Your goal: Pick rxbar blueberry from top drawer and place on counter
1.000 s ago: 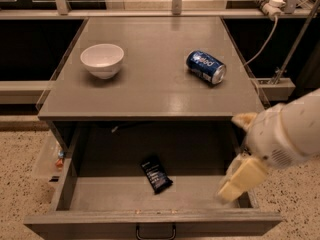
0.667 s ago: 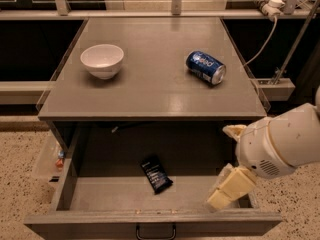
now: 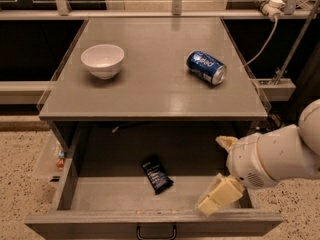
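A: Looking down on the unit from the camera view, where is the bar?

B: The rxbar blueberry (image 3: 157, 174), a small flat bar in a dark navy-black wrapper with white print, lies flat on the bare floor of the top drawer (image 3: 100, 196). That is a wide, shallow grey drawer, and it stands pulled out. The bar sits around the middle of the floor, turned at an angle to the walls and touching none of them.

A: And the gripper?

B: The gripper (image 3: 215, 174), two cream-coloured fingers on a bulky white arm (image 3: 280, 156), hangs over the right end of the drawer. It is to the right of the bar and apart from it. Its fingers are spread wide with nothing between them. One points up near the drawer's back right corner, and the other reaches down toward the front wall.

A: What is on top?

B: The counter (image 3: 150, 91) is a flat grey rectangular tabletop with a slight sheen. It carries a round white bowl (image 3: 103, 60) upright at the left and a blue soda can (image 3: 206, 67) lying on its side at the right, well apart from each other.

A: Anything else?

B: A small dark metal handle (image 3: 156, 232) sits at the middle of the drawer front, and speckled flooring (image 3: 20, 154) shows to the left of the unit.
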Motion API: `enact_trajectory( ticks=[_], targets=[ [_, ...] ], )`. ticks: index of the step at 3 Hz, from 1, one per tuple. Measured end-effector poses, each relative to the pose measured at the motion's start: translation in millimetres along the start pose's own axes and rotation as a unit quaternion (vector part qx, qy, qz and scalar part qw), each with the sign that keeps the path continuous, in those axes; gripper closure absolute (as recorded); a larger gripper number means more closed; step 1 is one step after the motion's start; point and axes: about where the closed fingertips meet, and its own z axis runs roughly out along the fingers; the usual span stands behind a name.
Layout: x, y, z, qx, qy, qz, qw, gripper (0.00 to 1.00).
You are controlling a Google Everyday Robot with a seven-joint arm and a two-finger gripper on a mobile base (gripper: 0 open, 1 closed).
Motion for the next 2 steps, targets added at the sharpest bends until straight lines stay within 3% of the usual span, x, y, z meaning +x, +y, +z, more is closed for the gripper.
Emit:
enact_trajectory(
  ticks=[2],
  targets=[
    [-21, -35, 81, -0.011, -0.054, -0.022, 0.9982, 0.0]
  ],
)
